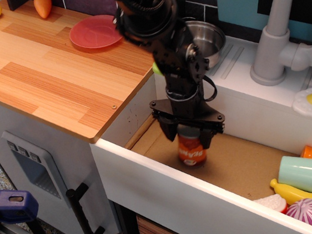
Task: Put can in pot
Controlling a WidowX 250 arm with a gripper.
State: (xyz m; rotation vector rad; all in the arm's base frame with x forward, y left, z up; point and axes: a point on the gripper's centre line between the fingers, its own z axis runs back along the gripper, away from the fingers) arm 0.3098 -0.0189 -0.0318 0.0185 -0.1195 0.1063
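A wooden counter (45, 73) borders a sunken sink bay. The shiny round steel pot (206, 36) sits empty behind it. The black hand (189, 137) clamps the orange-labelled tin can (191, 150) low in the bay; lifting and placing remain.

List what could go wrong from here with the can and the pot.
The gripper clamps only the top of the beans can, which looks tilted, so it may slip during lifting. The steel pot sits higher, behind the sink's white wall; a low carry could clip that wall or the pot's rim.
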